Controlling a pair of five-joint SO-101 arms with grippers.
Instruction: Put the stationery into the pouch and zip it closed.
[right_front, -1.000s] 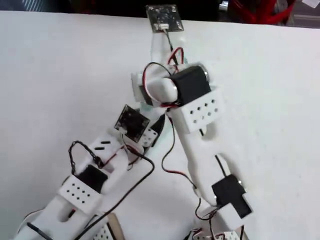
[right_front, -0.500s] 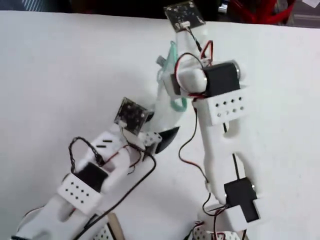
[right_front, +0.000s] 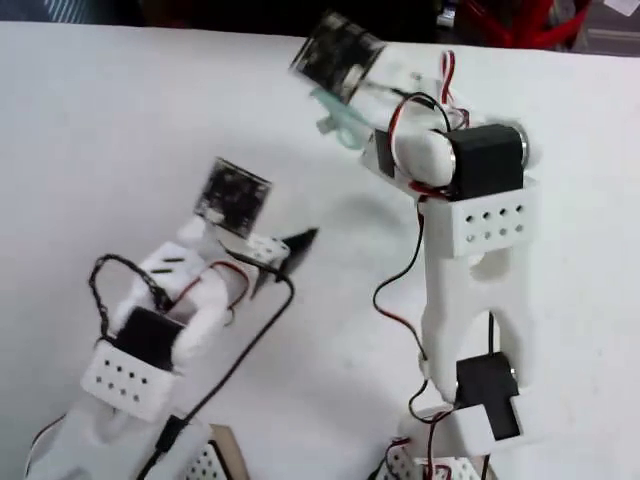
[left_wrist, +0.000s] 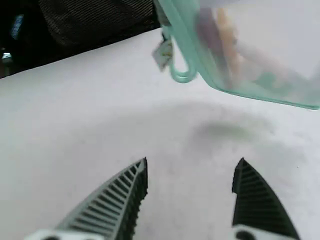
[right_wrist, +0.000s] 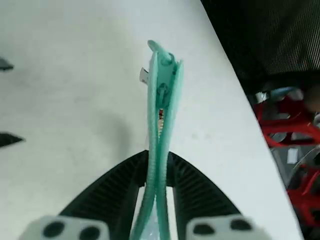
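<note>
The pouch (right_front: 338, 112) is clear with teal trim and hangs off the table near the far edge, held by my right gripper (right_wrist: 159, 167), which is shut on its edge. Coloured stationery shows blurred through the pouch's wall (left_wrist: 235, 45). Seen edge-on, the open rim (right_wrist: 161, 95) runs away from the fingers, with a small tag (right_wrist: 144, 76) and a teal loop (left_wrist: 181, 75) at its end. My left gripper (right_front: 284, 262) sits over bare table, nearer and to the left of the pouch. It stands open (left_wrist: 190, 195) with nothing between its fingers.
The white table's far edge (right_front: 150, 28) lies just behind the pouch, with dark chair mesh and red objects (right_front: 520, 20) beyond. A wooden piece (right_front: 228, 455) sits at the near edge by the arm bases. Bare table spreads to the left and right.
My right arm has swung right and towards the far edge, lifting the pouch with it. My left gripper has drawn back to the left, away from the pouch.
</note>
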